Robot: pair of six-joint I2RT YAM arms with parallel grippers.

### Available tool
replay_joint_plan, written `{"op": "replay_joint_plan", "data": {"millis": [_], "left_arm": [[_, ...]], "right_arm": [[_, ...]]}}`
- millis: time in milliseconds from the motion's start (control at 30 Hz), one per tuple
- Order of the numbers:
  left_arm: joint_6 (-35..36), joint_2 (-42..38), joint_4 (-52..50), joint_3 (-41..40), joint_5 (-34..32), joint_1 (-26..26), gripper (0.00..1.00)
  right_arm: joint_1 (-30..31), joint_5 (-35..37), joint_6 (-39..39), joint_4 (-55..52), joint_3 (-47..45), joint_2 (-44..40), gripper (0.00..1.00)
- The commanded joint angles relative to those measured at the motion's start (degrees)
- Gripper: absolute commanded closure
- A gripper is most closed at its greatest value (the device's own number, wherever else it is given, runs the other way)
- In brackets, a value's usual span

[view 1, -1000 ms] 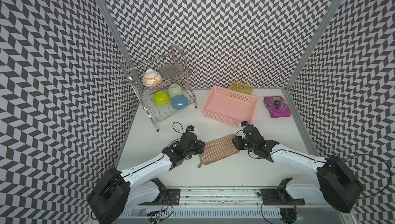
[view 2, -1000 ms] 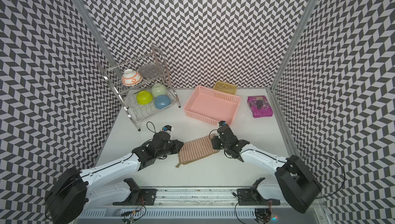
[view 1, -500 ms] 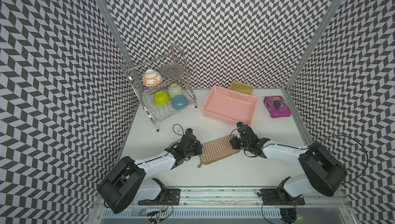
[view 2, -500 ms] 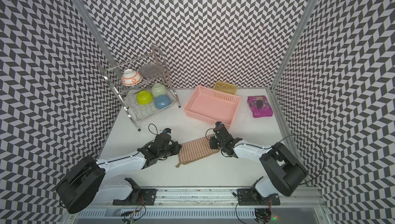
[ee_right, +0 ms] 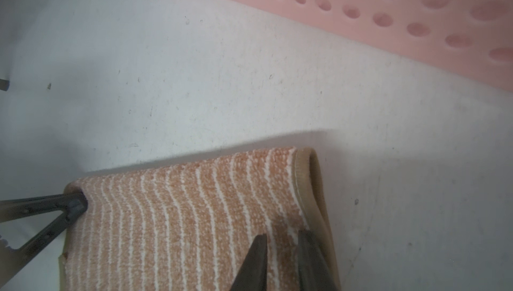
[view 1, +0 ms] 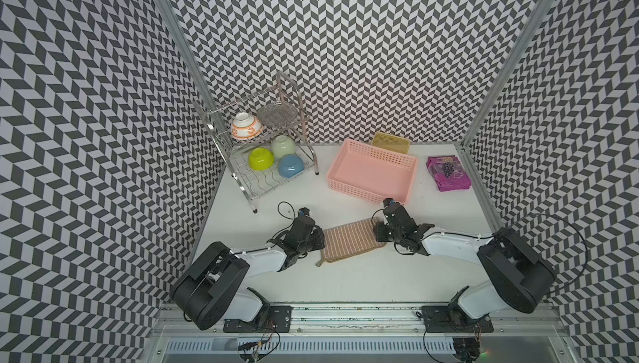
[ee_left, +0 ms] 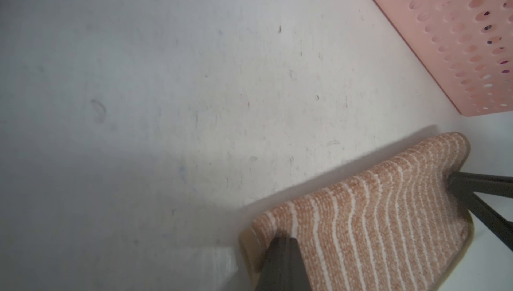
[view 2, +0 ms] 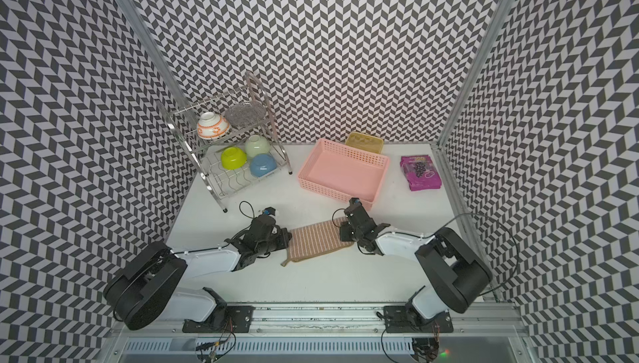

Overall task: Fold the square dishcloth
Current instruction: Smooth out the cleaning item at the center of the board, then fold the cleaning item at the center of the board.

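Observation:
The square dishcloth (view 1: 349, 242) (view 2: 318, 240), tan-brown with thin pale stripes, lies on the white table between my two arms, just in front of the pink basket. My left gripper (view 1: 323, 240) (ee_left: 280, 241) is shut on its left edge near a corner. My right gripper (view 1: 377, 236) (ee_right: 281, 241) is closed on the right edge next to the darker hem, with a narrow ridge of cloth between its fingers (ee_right: 259, 248). In the wrist views the cloth's far edge (ee_right: 194, 164) is rounded and casts a shadow on the table.
The pink basket (view 1: 363, 193) (ee_left: 444, 40) stands close behind the cloth. A yellow tray (view 1: 390, 143) sits behind it. A wire dish rack (view 1: 242, 184) with several bowls is at the back left, and a purple packet (view 1: 447, 172) at the back right.
Both arms have sunk lower toward the table. Both grippers have closed on the cloth's side edges. The cloth itself has shifted slightly to the left and back.

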Motion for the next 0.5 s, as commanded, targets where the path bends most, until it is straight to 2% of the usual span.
{"op": "replay_joint_plan", "data": {"millis": [0, 100, 300, 467], "left_arm": [[4.1, 1.5, 0.4, 3.0, -2.4, 1.4, 0.96], [5.0, 1.1, 0.0, 4.7, -1.0, 1.6, 0.94], [4.9, -3.9, -2.0, 6.3, 2.4, 1.6, 0.74], [3.6, -7.8, -4.9, 6.7, 1.7, 1.6, 0.69]], "right_arm": [[-0.4, 1.6, 0.3, 2.3, 2.0, 0.4, 0.77], [-0.6, 2.9, -0.6, 0.3, 3.0, -1.2, 0.77], [-0.6, 4.2, -2.1, -4.0, 3.4, -6.8, 0.68], [-0.6, 2.1, -0.8, -6.7, 2.6, -8.5, 0.66]]}}
